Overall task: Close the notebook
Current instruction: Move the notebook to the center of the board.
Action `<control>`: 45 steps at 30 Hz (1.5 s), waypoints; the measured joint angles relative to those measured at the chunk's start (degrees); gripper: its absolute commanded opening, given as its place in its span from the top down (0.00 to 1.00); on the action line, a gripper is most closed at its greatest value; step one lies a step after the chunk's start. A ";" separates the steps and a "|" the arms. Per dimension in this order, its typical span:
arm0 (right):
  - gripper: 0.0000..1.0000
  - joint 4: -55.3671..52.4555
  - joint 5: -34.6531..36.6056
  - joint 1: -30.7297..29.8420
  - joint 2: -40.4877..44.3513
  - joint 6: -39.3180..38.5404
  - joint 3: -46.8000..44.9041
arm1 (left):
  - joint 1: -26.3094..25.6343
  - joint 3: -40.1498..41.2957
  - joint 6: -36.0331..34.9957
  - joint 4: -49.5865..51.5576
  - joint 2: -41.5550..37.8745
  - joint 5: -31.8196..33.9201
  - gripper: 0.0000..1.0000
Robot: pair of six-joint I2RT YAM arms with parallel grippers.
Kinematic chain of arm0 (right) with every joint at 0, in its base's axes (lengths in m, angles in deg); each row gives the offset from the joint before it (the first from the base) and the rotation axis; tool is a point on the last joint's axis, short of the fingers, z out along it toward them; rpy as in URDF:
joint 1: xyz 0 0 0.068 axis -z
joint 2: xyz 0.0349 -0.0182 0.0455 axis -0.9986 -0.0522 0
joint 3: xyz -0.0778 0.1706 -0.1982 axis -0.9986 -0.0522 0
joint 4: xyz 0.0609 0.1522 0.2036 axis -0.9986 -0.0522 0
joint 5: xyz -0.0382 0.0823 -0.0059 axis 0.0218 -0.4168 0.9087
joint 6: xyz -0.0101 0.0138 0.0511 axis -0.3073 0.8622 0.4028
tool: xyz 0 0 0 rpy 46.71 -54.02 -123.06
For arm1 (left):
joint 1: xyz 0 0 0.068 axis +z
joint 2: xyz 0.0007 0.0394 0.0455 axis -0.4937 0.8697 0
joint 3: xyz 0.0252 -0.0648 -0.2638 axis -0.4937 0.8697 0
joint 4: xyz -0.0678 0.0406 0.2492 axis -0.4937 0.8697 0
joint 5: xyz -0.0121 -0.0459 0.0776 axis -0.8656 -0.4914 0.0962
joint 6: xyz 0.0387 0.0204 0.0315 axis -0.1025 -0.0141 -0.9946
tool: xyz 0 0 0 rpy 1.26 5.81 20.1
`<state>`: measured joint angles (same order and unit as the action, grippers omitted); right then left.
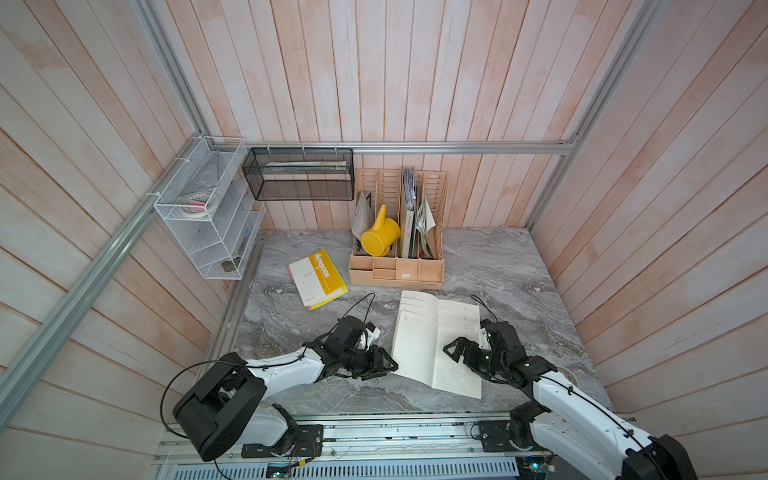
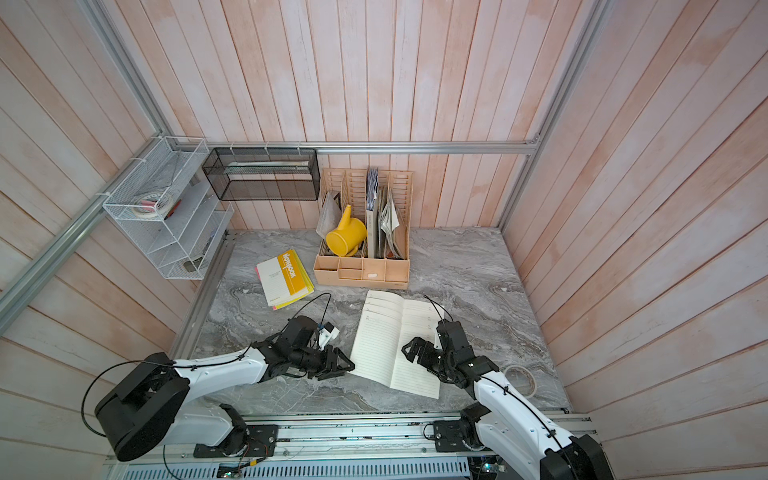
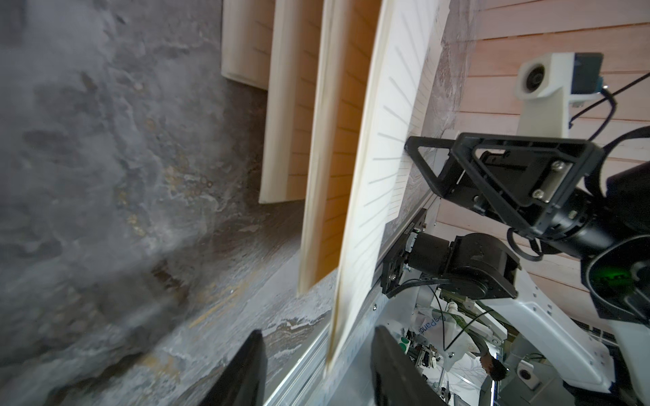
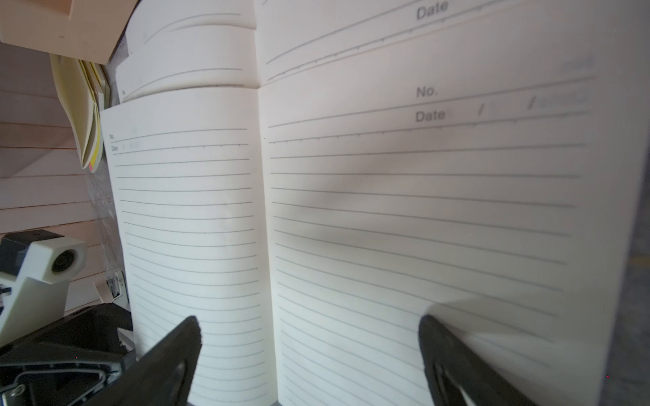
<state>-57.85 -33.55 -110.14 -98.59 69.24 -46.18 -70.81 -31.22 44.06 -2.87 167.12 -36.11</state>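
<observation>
Nearest the rail, the left gripper (image 1: 386, 368) sits low on the marble table (image 1: 498, 266), right at the near left corner of the open notebook (image 1: 415, 332). From above you get only black fingers meeting paper. The left wrist view fills in the rest. The fingers (image 3: 246, 369) stand spread, and the edge of a raised leaf runs into the gap between them, with neither finger clearly touching it. That view also catches several leaves fanned up off the table, which in both top views look nearly flat.

Across the spine, the right gripper (image 1: 451, 353) is over the right-hand page. Its jaws are hard to read from above, but the right wrist view shows them wide apart and pinching nothing. One fingertip (image 4: 432, 327) presses a dent into the right page, and the other is over the left page.

The open notebook lies pages up, middle-right of the table, between the two grippers. Its "No." and "Date" headings are readable only in the right wrist view.

In a top view, a tape roll (image 2: 521, 378) lies on the table just beside the right arm.

Further back and to the left, a closed yellow notebook (image 1: 318, 278) lies well apart from the open one. Against the back wall is a beige desk organiser (image 1: 397, 272) with a yellow watering can (image 1: 379, 237) in its left slot. On the walls hang a black mesh basket (image 1: 299, 178) and a white wire rack (image 1: 199, 224).
</observation>
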 measured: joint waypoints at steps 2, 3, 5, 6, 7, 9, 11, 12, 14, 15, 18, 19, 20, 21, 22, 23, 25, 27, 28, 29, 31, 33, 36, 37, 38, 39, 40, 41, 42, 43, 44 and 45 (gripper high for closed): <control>0.02 0.42 -0.33 0.02 -0.04 0.02 -0.15 | -0.26 -0.44 0.15 -0.33 0.37 0.00 0.49; 0.02 0.83 -0.57 0.04 -0.17 0.00 -0.28 | -0.37 -0.63 0.17 -0.48 0.50 -0.02 0.49; 0.02 1.53 -0.96 0.04 -0.55 0.00 -0.35 | -0.46 -0.87 0.33 -0.85 0.70 0.00 0.49; 0.02 1.88 -1.14 0.02 -0.85 0.00 -0.35 | -0.46 -0.90 0.39 -1.14 0.76 0.00 0.49; 0.02 2.12 -1.25 0.02 -1.03 0.00 -0.35 | -0.48 -0.90 0.44 -1.36 0.85 0.00 0.49; 0.02 2.64 -1.49 -0.02 -1.25 0.02 -0.35 | -0.57 -0.90 0.76 -1.73 1.01 0.00 0.51; 0.02 2.99 -1.66 -0.07 -1.46 0.00 -0.35 | -0.63 -0.90 1.01 -1.86 1.01 -0.02 0.59; 0.02 3.06 -1.68 -0.07 -1.51 0.02 -0.35 | -0.70 -0.90 1.16 -1.97 1.05 -0.02 0.63; 0.02 3.21 -1.84 -0.07 -1.57 0.00 -0.35 | -0.83 -0.94 1.44 -2.14 1.11 -0.07 0.71; 0.02 3.30 -1.90 -0.07 -1.60 0.00 -0.35 | -0.90 -0.96 1.77 -2.21 1.11 -0.11 0.77; 0.02 3.37 -2.05 -0.07 -1.62 0.00 -0.37 | -0.96 -1.05 2.12 -2.27 1.16 -0.26 0.90; 0.02 3.37 -2.08 -0.07 -1.62 0.00 -0.37 | -0.96 -1.09 1.99 -2.25 1.16 -0.26 0.93; 0.02 3.37 -2.08 -0.07 -1.62 0.00 -0.37 | -1.01 -1.16 2.08 -2.16 1.16 -0.28 0.96; 0.02 3.39 -2.08 -0.07 -1.62 0.00 -0.37 | -1.01 -1.25 2.16 -2.05 1.16 -0.28 0.99; 0.02 3.37 -2.08 -0.07 -1.62 -0.02 -0.37 | -1.03 -1.36 2.10 -1.95 1.16 -0.35 1.00; 0.02 3.37 -2.08 -0.07 -1.62 -0.04 -0.37 | -1.07 -1.51 2.10 -1.70 1.16 -0.42 1.00; 0.02 3.26 -2.08 -0.07 -1.66 -0.17 -0.26 | -1.14 -1.81 2.05 -1.14 0.96 -0.48 1.00; 0.02 1.97 -1.99 -0.09 -2.01 -0.59 0.63 | -1.16 -2.16 2.01 -0.42 0.28 -0.70 1.00; 0.02 1.16 -1.81 -0.09 -2.25 -0.96 1.33 | -1.18 -2.36 2.03 -0.20 -0.20 -0.92 1.00; 0.02 0.37 -1.60 -0.09 -2.58 -1.40 2.29 | -1.18 -2.54 2.03 -0.11 -0.83 -1.36 1.00; 0.02 -0.70 -1.20 -0.09 -3.17 -2.05 4.48 | -1.22 -2.99 2.25 -0.11 -2.60 -2.34 1.00; 0.02 -1.44 -0.81 -0.09 -3.93 -2.93 6.99 | -1.22 -3.69 2.80 -0.17 -4.72 -3.50 1.00; 0.02 -1.60 -0.44 -0.09 -5.55 -4.00 10.08 | -1.22 -5.51 3.56 -0.17 -7.96 -4.70 1.00; 0.02 -1.55 -0.31 -0.09 -6.23 -4.39 10.75 | -1.22 -6.14 3.74 -0.17 -8.83 -4.90 1.00; 0.02 -1.49 -0.28 -0.09 -6.93 -4.72 11.30 | -1.22 -6.99 3.85 -0.20 -9.86 -4.96 1.00; 0.02 -1.42 -0.28 -0.09 -7.67 -5.05 11.65 | -1.22 -7.74 3.80 -0.07 -10.69 -4.92 1.00; 0.02 -1.38 -0.31 -0.09 -8.24 -5.18 11.82 | -1.22 -8.28 3.78 0.22 -11.30 -4.79 1.00; 0.02 -1.36 -0.33 -0.09 -8.74 -5.29 11.87 | -1.20 -8.98 3.69 1.03 -11.89 -4.52 1.00; 0.02 -1.38 -0.33 -0.09 -9.11 -5.46 11.87 | -1.09 -9.60 3.48 2.14 -12.39 -4.07 1.00; 0.02 -1.38 -0.35 -0.09 -9.35 -5.49 11.87 | -0.90 -9.99 3.19 3.21 -12.81 -3.48 1.00; 0.02 -1.27 -0.37 -0.13 -9.57 -5.51 11.87 | -0.39 -10.19 2.80 4.46 -13.33 -2.97 1.00; 0.02 -1.11 -0.52 -0.15 -9.68 -5.62 11.87 | 0.42 -10.19 2.47 5.92 -13.92 -2.47 1.00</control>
<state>-58.96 -34.08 -110.30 -108.27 63.63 -34.31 -70.40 -41.40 46.53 3.05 153.20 -38.58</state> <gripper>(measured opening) 0.983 0.043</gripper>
